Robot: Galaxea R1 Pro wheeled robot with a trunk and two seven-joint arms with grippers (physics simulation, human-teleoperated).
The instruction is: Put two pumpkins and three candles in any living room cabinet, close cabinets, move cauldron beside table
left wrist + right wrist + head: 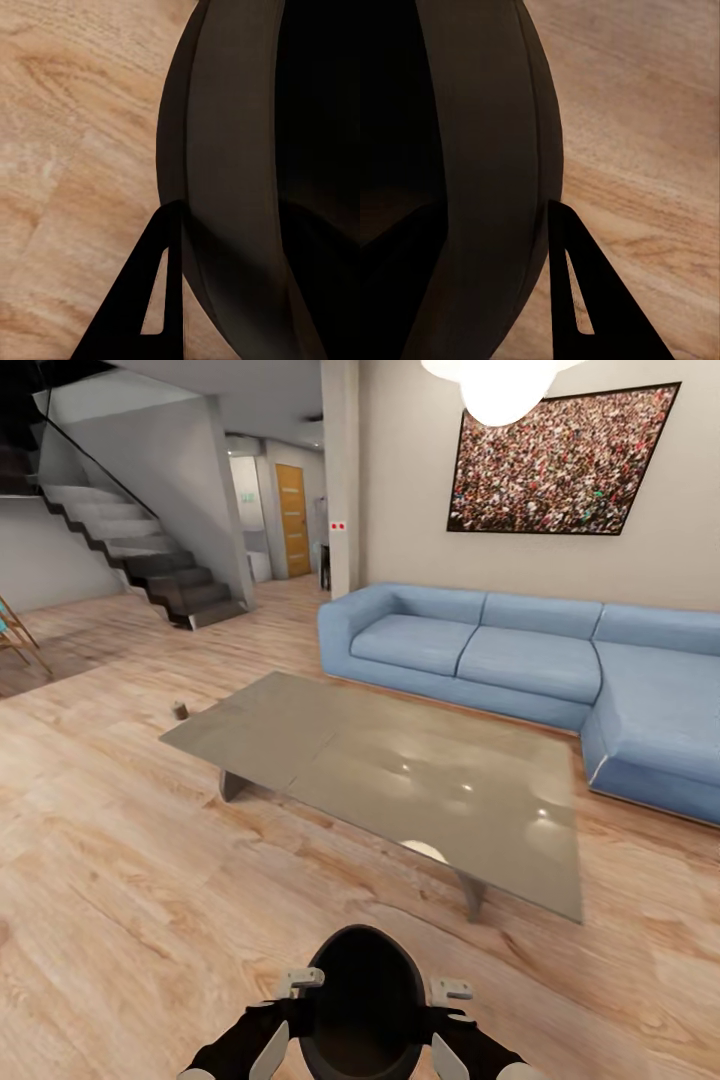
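Note:
The black cauldron [362, 1000] hangs low in front of me, above the wooden floor, held by its rim from both sides. My left gripper [303, 1000] is shut on its left wall and my right gripper [442, 1005] on its right wall. In the left wrist view one dark finger [154, 300] lies against the outside of the cauldron [232, 150]. The right wrist view shows the same, with a finger [585, 292] outside the cauldron [487, 150]. The table [400, 770] with its glossy grey top stands just ahead. The pumpkins and the cabinet are out of view.
A small stubby brownish thing [180, 709] stands on the floor by the table's far left corner; it may be a candle, too small to tell. A blue corner sofa [520, 660] runs behind the table. Stairs [150, 565] rise at the far left.

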